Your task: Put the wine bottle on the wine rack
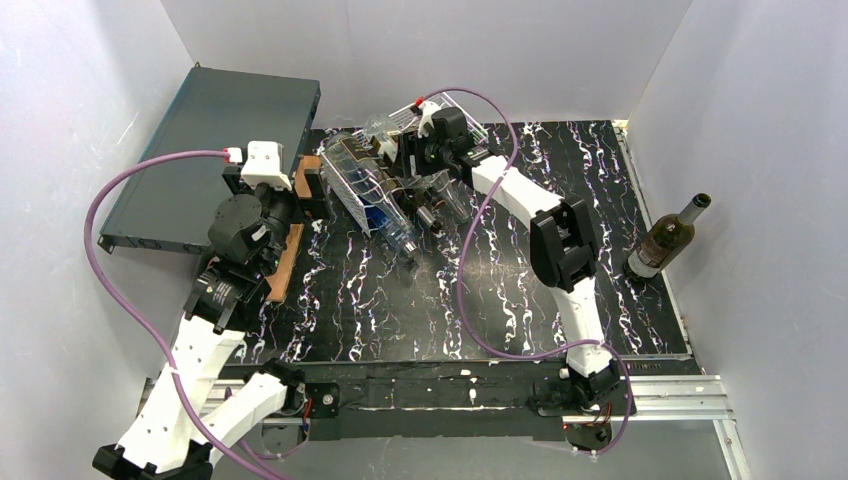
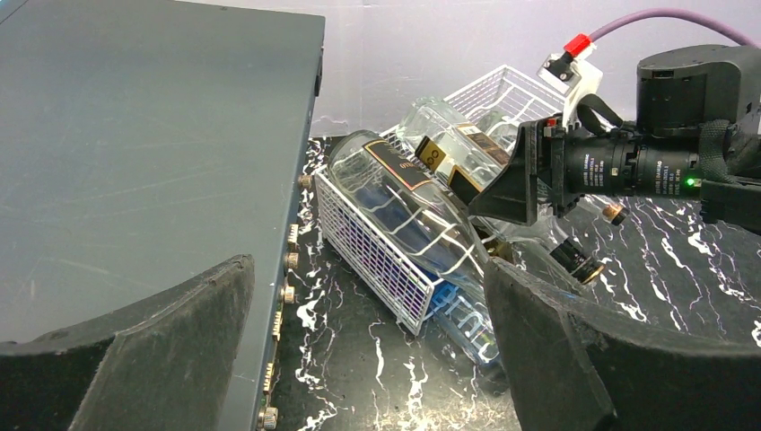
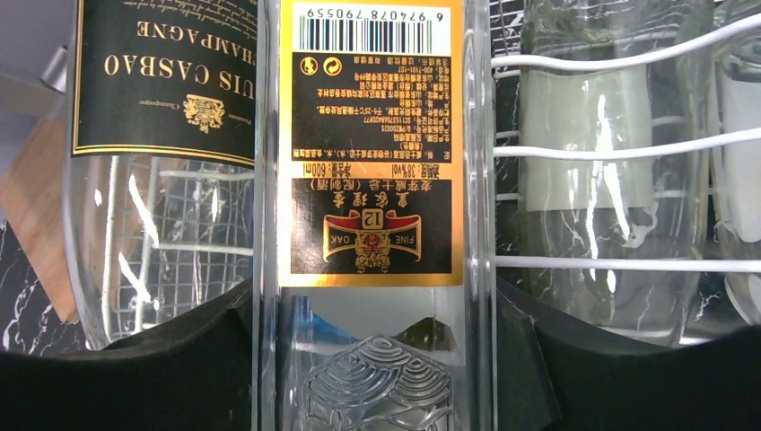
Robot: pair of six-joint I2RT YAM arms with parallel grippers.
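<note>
Up close, the wine bottle runs off the top and bottom edges — its neck and base cannot be seen. From above, the right gripper and other bottles cover most of the wine rack. The label on the dark bottle by the wall is too small to read.

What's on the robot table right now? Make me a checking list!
Surface: black marbled table.
Job's things: wine rack holds clear bottles; dark wine bottle stands by the right wall, apart from the rack.
Clutter: dark grey box and wooden board on the left.
Grippers: left gripper open, empty; right gripper shut on labelled bottle at the rack.
Cables: purple cables loop from both arms.
Surroundings: white walls.
</note>
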